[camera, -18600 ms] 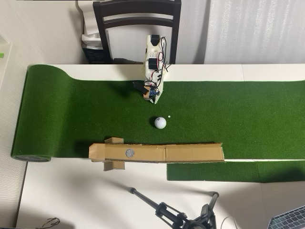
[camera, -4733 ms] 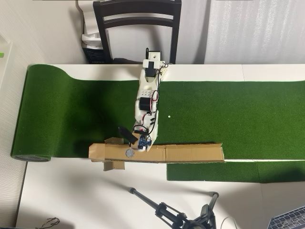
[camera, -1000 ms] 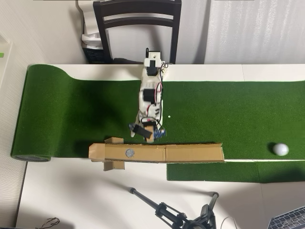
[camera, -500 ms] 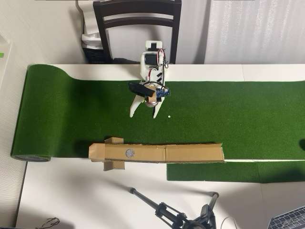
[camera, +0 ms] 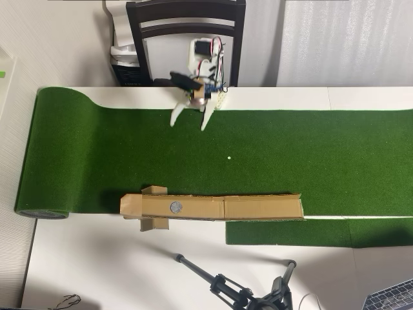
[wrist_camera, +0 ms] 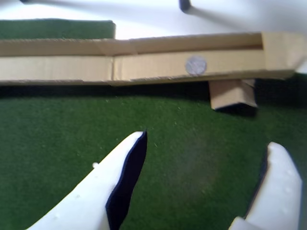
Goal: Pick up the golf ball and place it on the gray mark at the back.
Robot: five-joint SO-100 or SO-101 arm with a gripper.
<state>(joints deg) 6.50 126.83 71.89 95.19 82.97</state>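
Currently the golf ball is not visible in either view, and the gray mark (camera: 175,207) on the cardboard channel (camera: 213,207) near the worktop's front edge is bare. The end effector (wrist_camera: 206,187) is spread open and empty, so the placement is not achieved.

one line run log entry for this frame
gripper: open, empty, retracted | golf ball: not in view | gray mark: bare on cardboard ramp | placement: not done
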